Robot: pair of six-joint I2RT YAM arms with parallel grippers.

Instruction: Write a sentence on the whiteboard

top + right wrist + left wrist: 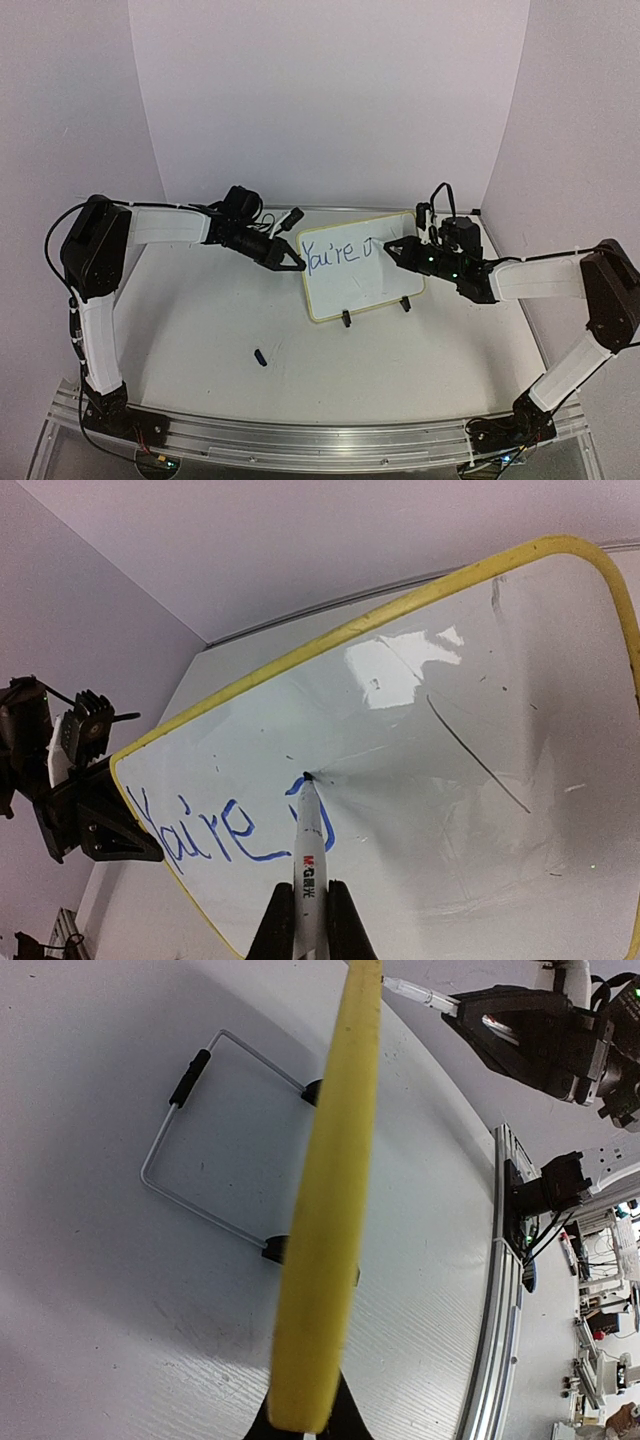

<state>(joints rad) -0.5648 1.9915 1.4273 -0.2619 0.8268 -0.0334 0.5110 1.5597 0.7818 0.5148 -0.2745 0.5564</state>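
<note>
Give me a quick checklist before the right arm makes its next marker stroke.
1. Left gripper clamped on the whiteboard edge: ok.
2. Marker seated between the right gripper fingers: ok.
3. Its tip touching the board: ok, per the right wrist view.
4. Blue lettering readable: ok, "You're" plus a partial letter.
5. Bare board to the right of the tip: ok.
6. Wire stand flat on the table: ok.

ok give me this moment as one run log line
phase: writing | left end effector: clamps whiteboard edge | right end effector: holds marker, tip on board | sentence: "You're" plus partial letter
</note>
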